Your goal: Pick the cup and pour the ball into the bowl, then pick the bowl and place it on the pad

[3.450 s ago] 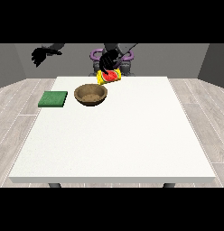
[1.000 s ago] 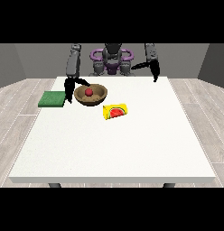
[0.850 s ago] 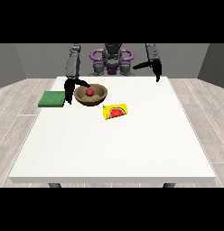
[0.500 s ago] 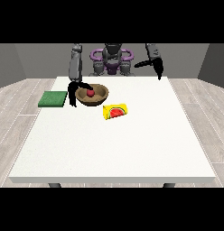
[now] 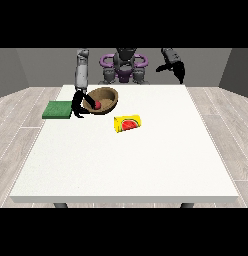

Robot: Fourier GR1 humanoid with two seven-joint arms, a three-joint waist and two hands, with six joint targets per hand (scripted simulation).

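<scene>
So the pouring looks done: the ball (image 5: 97, 105) sits in the bowl (image 5: 107, 96), and the cup (image 5: 128, 123) lies on the counter (image 5: 126, 160). The hand at the view's left (image 5: 77, 105) curls round the bowl's rim; the hand at the view's right (image 5: 177, 69) hangs empty, its fingers unclear. Moving the bowl left to the pad (image 5: 57, 110) remains.

A large white table (image 5: 126, 160) fills the centre. Pale grey wood-plank floor (image 5: 16, 130) shows at 9 and 3 o'clock. Plain grey walls (image 5: 36, 67) run across 12 o'clock under even light.
</scene>
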